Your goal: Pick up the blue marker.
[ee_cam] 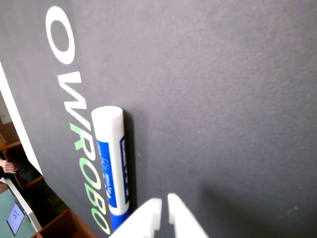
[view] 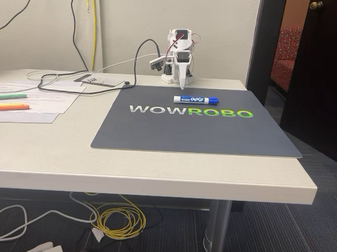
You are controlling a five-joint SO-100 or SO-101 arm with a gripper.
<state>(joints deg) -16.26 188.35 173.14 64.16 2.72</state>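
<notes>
The blue marker (view: 196, 99) lies flat on its side on the grey mat (view: 196, 130), at the far side of the mat just behind the printed lettering and roughly parallel to it. In the fixed view its dark blue cap points right and the white end points left. It lies close in front of the arm's base.

The hand (ee_cam: 164, 206) enters the wrist view from the bottom edge, its two white fingertips nearly pressed together with only a narrow slit between them, pinching nothing. The tips hang just beside the marker's (ee_cam: 115, 163) white end, apart from it.

Handling, as a judgement: the marker appears light and rigid, a smooth plastic barrel with a glossy label, so likely slippery and free to roll on its round body. The best hold is across the barrel near mid-length, on the blue label, with the fingers set square to the long axis. A pinch at the cap end risks tipping it or squirting it out. The fingers must spread well before descending.

The mat looks matte and flat and gives a firm, even bed. It rests on a pale counter (view: 155, 170). To the left in the fixed view lie papers (view: 28, 99), a green highlighter (view: 9, 96) and an orange highlighter (view: 8, 107), well apart from the marker. Cables (view: 69, 81) trail along the far edge. The room is a carpeted office with a plain wall.
</notes>
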